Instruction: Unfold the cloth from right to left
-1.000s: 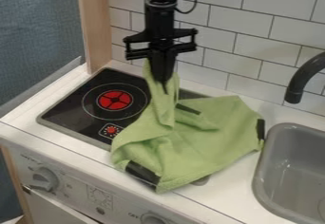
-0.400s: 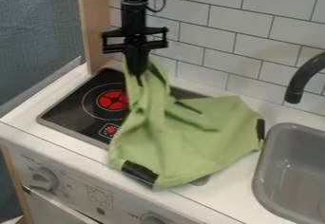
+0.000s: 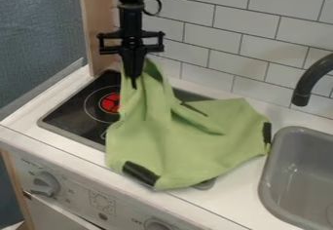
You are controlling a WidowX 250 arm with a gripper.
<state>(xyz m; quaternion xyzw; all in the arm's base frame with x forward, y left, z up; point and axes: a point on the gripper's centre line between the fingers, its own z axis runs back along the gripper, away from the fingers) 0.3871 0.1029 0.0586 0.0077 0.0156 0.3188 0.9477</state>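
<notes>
Green cloth (image 3: pixel 185 148) lies rumpled over the black cooktop (image 3: pixel 68 111) and the white table (image 3: pixel 237 200), and I'd take its middle as the clock's centre. At eleven o'clock the end effector (image 3: pixel 134 82) is clamped on the cloth, holding it up in a peak. Dark patches mark the cloth at one, three and seven. The cooktop's red burner (image 3: pixel 110 103) peeks out at ten, the tap (image 3: pixel 302 95) hangs at two, the grey sink (image 3: pixel 268 185) sits towards four. Small lettering (image 3: pixel 137 220) runs beside the knob (image 3: pixel 156 225) at six.
</notes>
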